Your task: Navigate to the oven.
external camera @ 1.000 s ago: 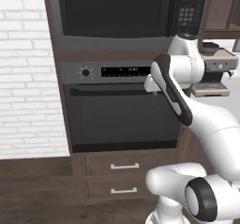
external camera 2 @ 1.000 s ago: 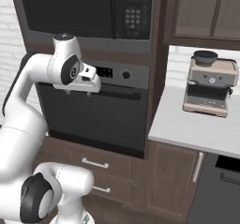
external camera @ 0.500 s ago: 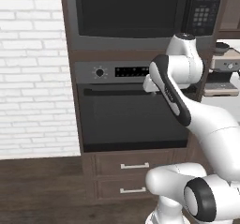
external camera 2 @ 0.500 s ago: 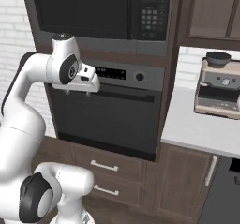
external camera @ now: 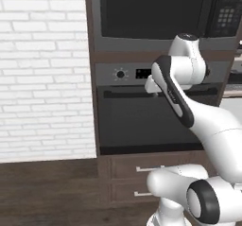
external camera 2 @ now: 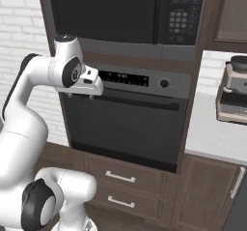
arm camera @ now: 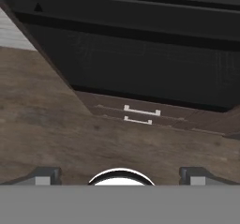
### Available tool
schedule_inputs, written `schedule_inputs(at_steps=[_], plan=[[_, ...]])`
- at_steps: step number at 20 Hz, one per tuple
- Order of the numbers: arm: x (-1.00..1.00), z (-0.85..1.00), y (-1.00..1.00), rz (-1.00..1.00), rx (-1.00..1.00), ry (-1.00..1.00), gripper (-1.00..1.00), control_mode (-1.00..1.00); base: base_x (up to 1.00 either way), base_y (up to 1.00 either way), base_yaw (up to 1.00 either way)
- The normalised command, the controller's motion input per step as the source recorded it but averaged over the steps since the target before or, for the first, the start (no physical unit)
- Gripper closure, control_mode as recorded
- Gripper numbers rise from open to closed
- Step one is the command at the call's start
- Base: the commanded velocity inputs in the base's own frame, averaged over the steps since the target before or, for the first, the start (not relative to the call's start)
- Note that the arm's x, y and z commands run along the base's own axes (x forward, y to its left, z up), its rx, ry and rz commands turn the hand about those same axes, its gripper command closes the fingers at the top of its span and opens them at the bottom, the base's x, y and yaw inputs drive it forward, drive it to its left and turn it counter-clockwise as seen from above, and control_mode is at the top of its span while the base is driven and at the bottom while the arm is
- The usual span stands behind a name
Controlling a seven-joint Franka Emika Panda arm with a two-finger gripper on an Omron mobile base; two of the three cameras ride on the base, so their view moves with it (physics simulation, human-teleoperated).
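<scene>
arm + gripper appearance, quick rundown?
The arm is glossy white with rounded shells and dark grey or black bands at the joints; a round dark cap marks the wrist joint. The gripper has two small dark grey, blocky fingertips. No cables visible.

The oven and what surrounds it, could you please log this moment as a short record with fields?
oven: built into the wall column, door shut, bar handle across its top
microwave: directly above the oven
drawers: two, below the oven, shut
coffee machine: on the counter to the oven's right
end effector: open, holding nothing, facing the oven door and floor
</scene>
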Motion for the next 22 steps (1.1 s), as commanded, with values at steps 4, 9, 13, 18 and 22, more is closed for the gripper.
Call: schedule_inputs(at_steps=[4, 9, 13, 18, 22], plan=[[0.0, 0.0, 0.0, 0.0, 0.0, 0.0, -1.0, 1.0, 0.02, 0.04, 0.0], [0.0, 0.0, 0.0, 0.0, 0.0, 0.0, -1.0, 1.0, 0.44, 0.0, 0.0], [0.0, 0.0, 0.0, 0.0, 0.0, 0.0, -1.0, 1.0, 0.25, 0.0, 0.0], [0.0, 0.0, 0.0, 0.0, 0.0, 0.0, -1.0, 1.0, 0.07, 0.0, 0.0], [0.0, 0.0, 0.0, 0.0, 0.0, 0.0, -1.0, 1.0, 0.38, 0.0, 0.0]])
